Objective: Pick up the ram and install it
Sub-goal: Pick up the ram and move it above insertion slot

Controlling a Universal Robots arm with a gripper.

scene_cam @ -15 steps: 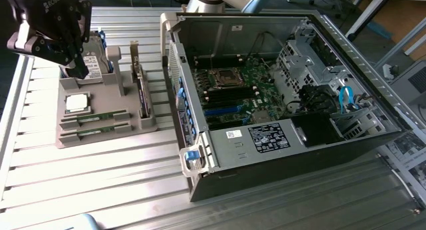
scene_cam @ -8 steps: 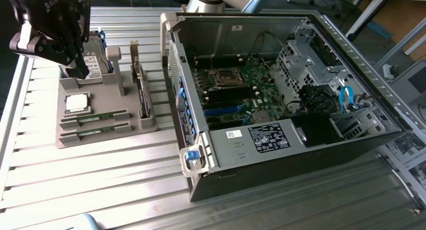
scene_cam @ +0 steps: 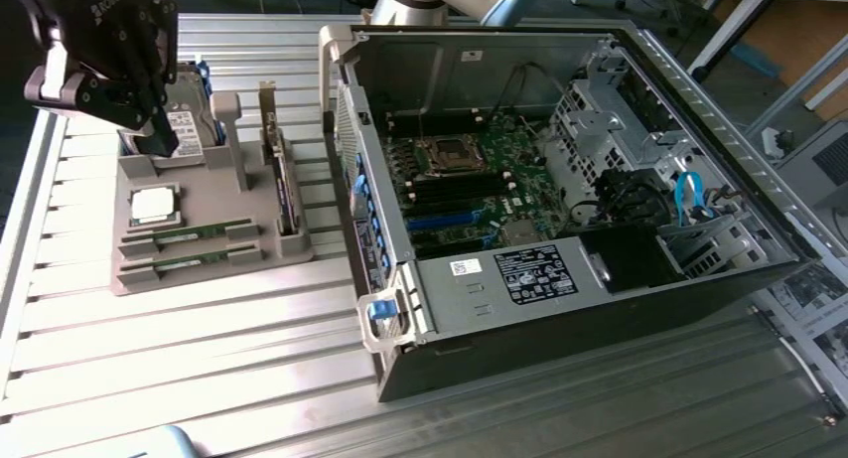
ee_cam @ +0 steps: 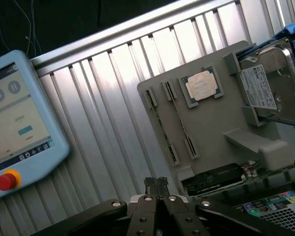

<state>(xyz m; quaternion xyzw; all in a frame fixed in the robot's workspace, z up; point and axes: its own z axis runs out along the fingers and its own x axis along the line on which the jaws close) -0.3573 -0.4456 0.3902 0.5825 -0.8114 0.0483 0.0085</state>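
Two ram sticks lie edge-up in slots of the grey holder [scene_cam: 199, 284]: one ram stick [scene_cam: 186, 235] and a second [scene_cam: 186, 262] beside it. In the wrist view they are thin strips, ram [ee_cam: 162, 127] and ram [ee_cam: 180, 120]. My gripper [scene_cam: 162, 138] hangs over the holder's far end by the hard drive [scene_cam: 183, 130], above and apart from the sticks. Its fingertips [ee_cam: 156, 183] are pressed together with nothing between them. The open computer case [scene_cam: 557, 309] shows the motherboard's memory slots [scene_cam: 458, 192].
On the holder also sit a square silver CPU [scene_cam: 153, 205], the hard drive [ee_cam: 271, 88] and an upright expansion card [scene_cam: 278, 185]. A teach pendant [ee_cam: 19, 123] with a red button [ee_cam: 6, 181] lies on the ribbed metal table [scene_cam: 199, 369].
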